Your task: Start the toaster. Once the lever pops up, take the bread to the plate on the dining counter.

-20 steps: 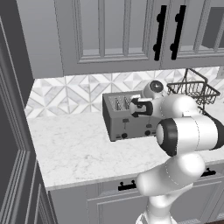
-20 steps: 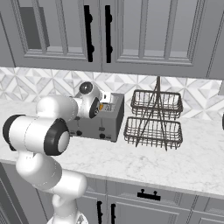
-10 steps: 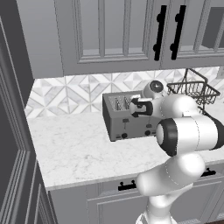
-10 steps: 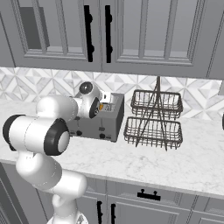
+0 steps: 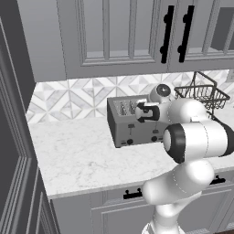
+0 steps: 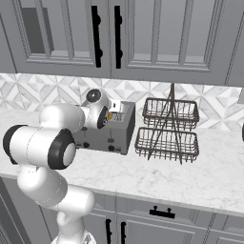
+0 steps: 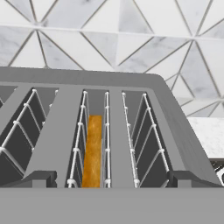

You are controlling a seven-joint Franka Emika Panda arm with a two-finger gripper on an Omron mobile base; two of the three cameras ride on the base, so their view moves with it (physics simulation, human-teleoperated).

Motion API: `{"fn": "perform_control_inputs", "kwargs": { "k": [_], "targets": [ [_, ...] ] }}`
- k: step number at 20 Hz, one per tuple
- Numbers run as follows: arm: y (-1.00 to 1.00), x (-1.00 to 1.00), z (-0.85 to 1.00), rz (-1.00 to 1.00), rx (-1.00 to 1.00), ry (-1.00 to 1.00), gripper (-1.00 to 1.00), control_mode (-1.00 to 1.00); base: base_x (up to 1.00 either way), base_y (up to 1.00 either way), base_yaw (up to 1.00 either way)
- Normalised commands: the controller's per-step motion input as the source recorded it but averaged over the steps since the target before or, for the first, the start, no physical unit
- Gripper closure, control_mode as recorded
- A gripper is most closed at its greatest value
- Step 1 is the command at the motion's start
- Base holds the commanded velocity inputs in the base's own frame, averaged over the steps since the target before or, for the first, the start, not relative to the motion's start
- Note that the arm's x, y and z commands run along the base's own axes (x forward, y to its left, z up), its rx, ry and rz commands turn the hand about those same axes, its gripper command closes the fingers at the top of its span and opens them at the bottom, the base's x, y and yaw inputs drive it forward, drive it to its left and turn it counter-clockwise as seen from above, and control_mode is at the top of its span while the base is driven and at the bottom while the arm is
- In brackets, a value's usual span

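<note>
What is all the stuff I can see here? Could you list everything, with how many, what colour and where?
toaster: one, grey metal, four slots, on the worktop against the backsplash, dark knobs on its front.
bread: one slice, golden-tan, standing down in one of the toaster's slots.
wire basket rack: one, dark wire, two tiers, on the worktop beside the toaster.
worktop: one, white marble look with grey veins.
backsplash: one, white and grey triangle tiles, behind the worktop.
upper cabinets: grey doors with black bar handles, above the worktop.
lower cabinets: grey, black handles, under the worktop.
gripper: one, dark tips, open, just above the toaster's top, on a white arm.
</note>
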Motion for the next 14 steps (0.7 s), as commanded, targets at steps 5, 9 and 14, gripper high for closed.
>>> {"fn": "perform_control_inputs", "kwargs": {
  "k": [5, 9, 14],
  "targets": [
    [0.0, 0.0, 0.0, 0.0, 0.0, 0.0, -1.0, -1.0, 0.0, 0.0, 0.0],
    [0.0, 0.0, 0.0, 0.0, 0.0, 0.0, -1.0, -1.0, 0.0, 0.0, 0.0],
    [0.0, 0.0, 0.0, 0.0, 0.0, 0.0, -1.0, -1.0, 0.0, 0.0, 0.0]
  ]
}}
